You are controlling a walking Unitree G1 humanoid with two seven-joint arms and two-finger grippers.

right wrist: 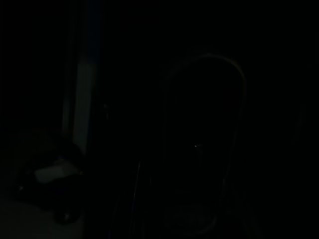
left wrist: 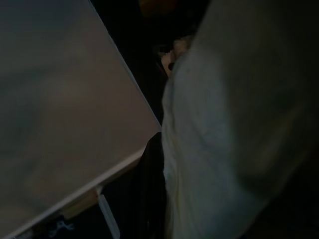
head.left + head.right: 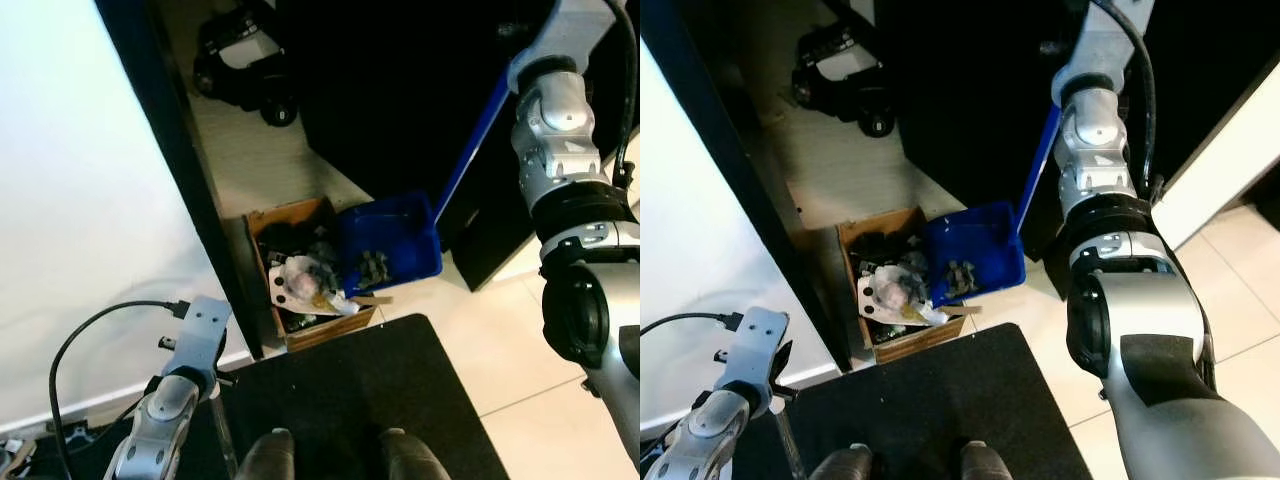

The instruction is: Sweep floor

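tilting a blue dustpan [image 3: 388,240] over a cardboard box [image 3: 300,275]; gripper states cannot be told.

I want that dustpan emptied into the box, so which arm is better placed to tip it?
Probably the right: its arm reaches up along the blue dustpan handle, beside the cardboard box. The left arm sits low, away.

Floor [image 3: 260,160]: pale tile with thin grout lines, lit beside the dark furniture. Black mat [image 3: 370,390]: lay on the tiles at the near edge. White panel [image 3: 80,200]: broad, bright, edged by a dark frame [image 3: 170,150]. Dark cabinet [image 3: 400,90]: in deep shade. Wheeled black object [image 3: 840,70]: stood on the floor beyond.
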